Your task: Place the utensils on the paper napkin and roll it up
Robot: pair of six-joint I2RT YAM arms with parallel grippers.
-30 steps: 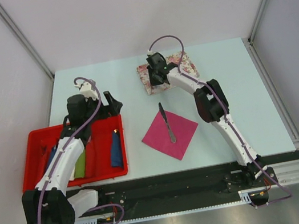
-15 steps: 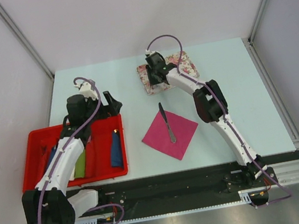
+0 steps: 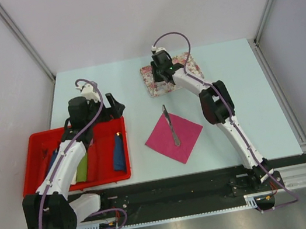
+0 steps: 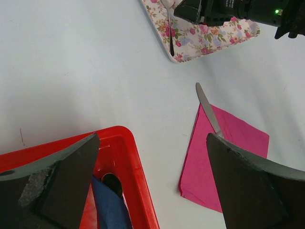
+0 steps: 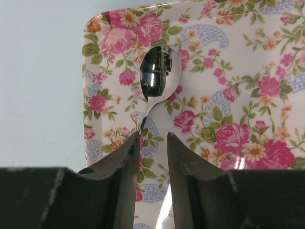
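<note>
Right end effector (image 5: 152,137) overhangs spoon (image 5: 158,71) in floral tray (image 5: 248,62).

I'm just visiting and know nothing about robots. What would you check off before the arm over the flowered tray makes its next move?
1. Spoon lying on the floral tray, just ahead of the right tool: ok.
2. Right tool's jaws apart above the handle: ok.
3. Handle centred between the jaws: cannot tell; it vanishes beside one finger.
4. Knife lying on the napkin: ok.
5. Napkin flat, unrolled: ok.
6. Left tool open, off by the red tray: ok.
</note>
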